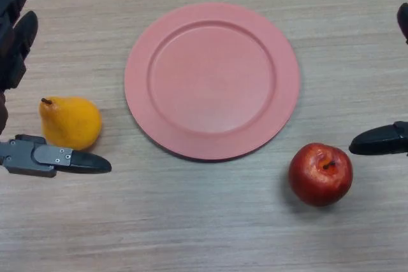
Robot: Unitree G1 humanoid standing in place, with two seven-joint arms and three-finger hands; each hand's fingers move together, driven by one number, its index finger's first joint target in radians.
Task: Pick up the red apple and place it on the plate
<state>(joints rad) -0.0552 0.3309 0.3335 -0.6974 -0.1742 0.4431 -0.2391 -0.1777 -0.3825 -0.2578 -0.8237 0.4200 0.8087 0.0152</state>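
A red apple (320, 174) stands on the table at the lower right, stem up. A pink round plate (212, 79) lies in the middle, bare. My right hand (381, 139) shows at the right edge, its thumb just right of the apple and apart from it, a fingertip higher up at the edge; it is open. My left hand (15, 30) is at the left edge, open, fingers above and to the left of a yellow pear and thumb below it, holding nothing.
The yellow pear lies on the table at the left, between my left hand's fingers and thumb. The wooden table (191, 221) stretches in front of the plate.
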